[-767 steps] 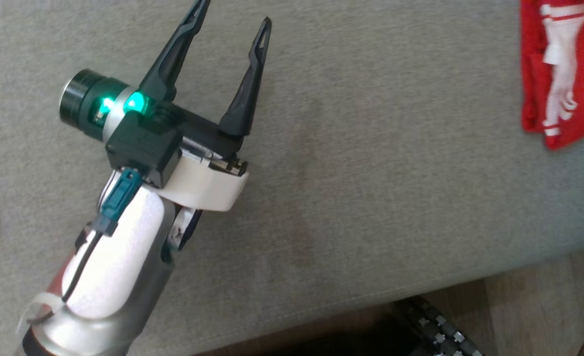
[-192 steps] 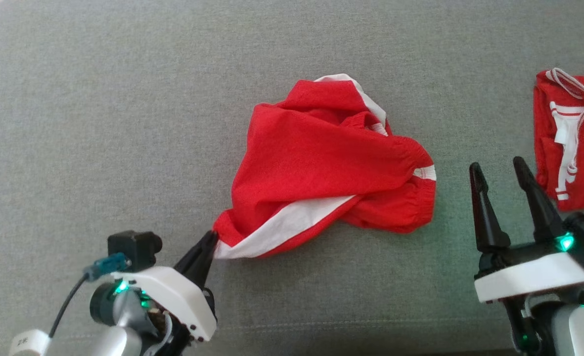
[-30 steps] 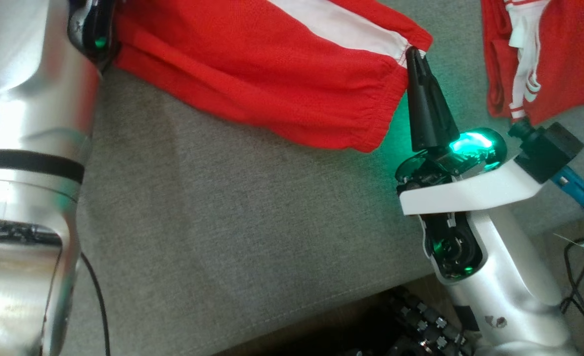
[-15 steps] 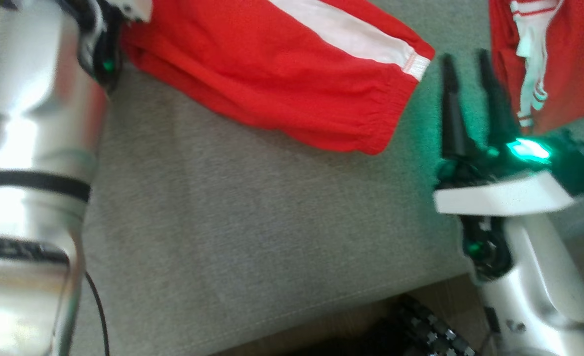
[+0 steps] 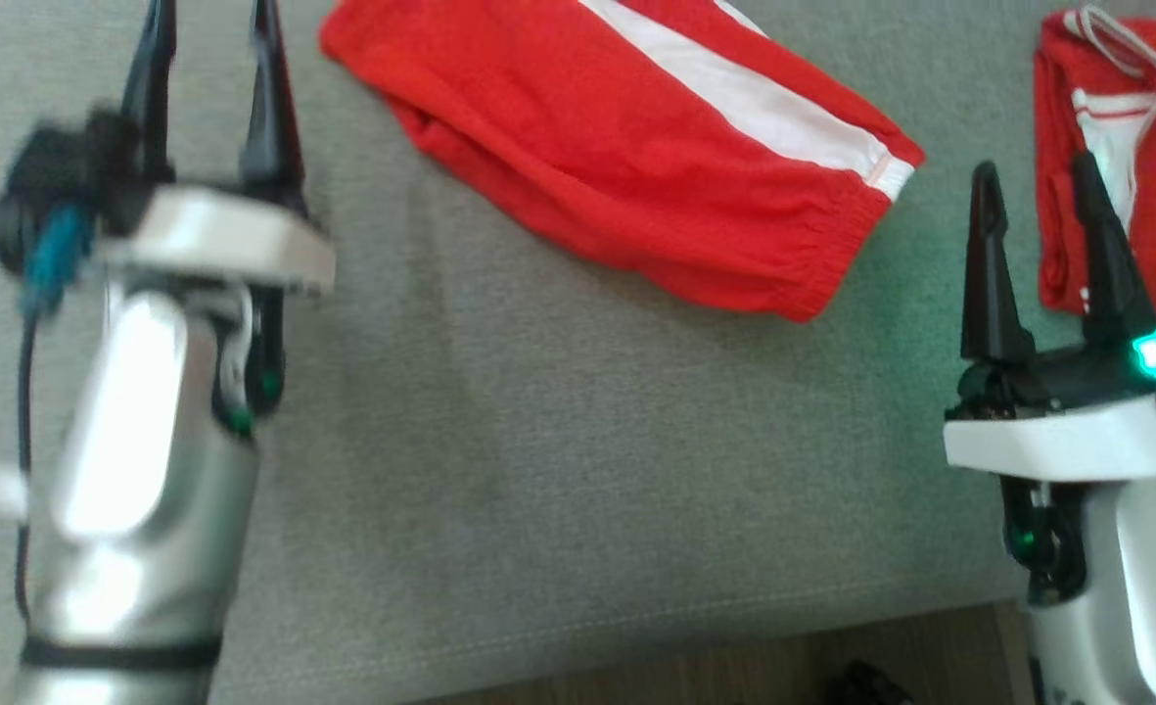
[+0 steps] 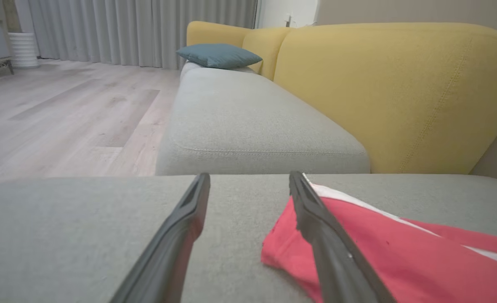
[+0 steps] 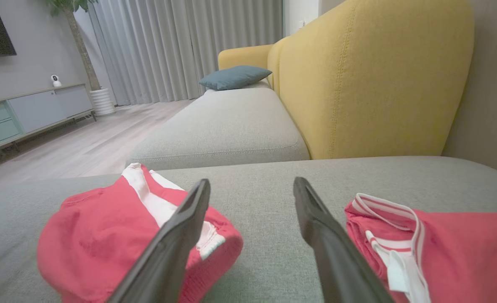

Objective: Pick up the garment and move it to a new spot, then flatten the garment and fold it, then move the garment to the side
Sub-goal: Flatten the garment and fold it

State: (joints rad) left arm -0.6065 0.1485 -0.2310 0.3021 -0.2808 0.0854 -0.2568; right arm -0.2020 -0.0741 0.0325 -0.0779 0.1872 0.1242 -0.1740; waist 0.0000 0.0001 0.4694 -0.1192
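Note:
The garment, red shorts with a white side stripe, lies flat as a long slanted band on the grey sofa seat. My left gripper stands open just left of the garment's left end, holding nothing. In the left wrist view the left gripper is spread above the seat, with the garment's edge behind its right finger. My right gripper is open and empty just right of the garment's elastic end. In the right wrist view the right gripper points between the garment and another red piece.
A second red garment with white trim lies folded at the far right, close to my right gripper, also visible as a red pile. The yellow sofa back rises behind. A teal cushion sits further along. Wooden floor lies beyond the seat's front edge.
My right gripper has opened and let go of the garment's end, and both grippers have drawn back toward me. The garment now lies free on the seat. The head view has also shifted.

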